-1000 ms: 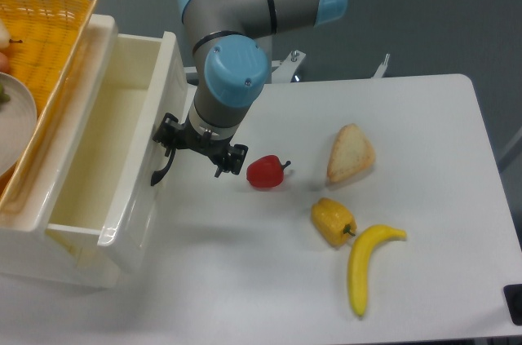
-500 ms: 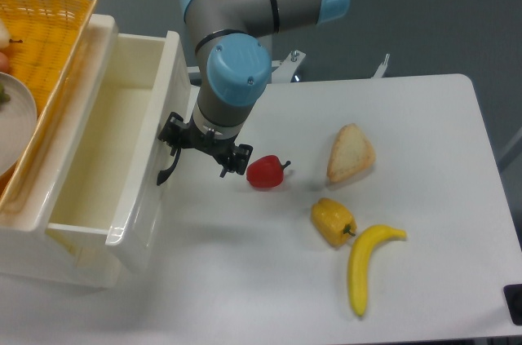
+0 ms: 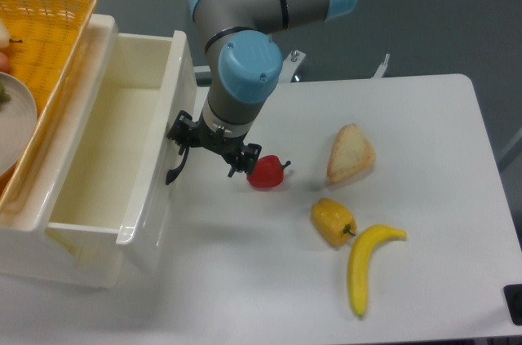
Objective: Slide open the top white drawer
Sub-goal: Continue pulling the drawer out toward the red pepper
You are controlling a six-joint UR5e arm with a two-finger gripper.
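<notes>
The top white drawer [image 3: 98, 165] sits at the left of the tabletop [image 3: 424, 117], pulled well out of its cabinet, empty interior showing, front panel facing right. Looks like glossy rigid plastic or lacquered wood: stiff, light w/ nothing inside, prob. slides easily on its runners, so a steady pull is enough. The smooth front gives no purchase; the black handle [image 3: 174, 170] on the front panel is the only sensible place to hold.

The hand [image 3: 214, 147] is right at that handle, its left fingertip at or hooked on it, right fingertip hanging well above the height of the red pepper [image 3: 266, 172]. Fingers look spread wide rather than pinching, but whether they actually clamp the handle I cannot tell from this angle.

Vs the earlier frames: drawer front and hand have both shifted further right, approx. together, so the drawer is out a bit more than 1 s ago. The hand's right fingertip is now a little closer to the red pepper in view, but still well above it; pepper itself hasn't moved. Bread slice [image 3: 350, 153], yellow pepper [image 3: 333, 222] and banana [image 3: 364, 263] are unchanged, as is the wicker basket [image 3: 49, 43] on the cabinet top.
</notes>
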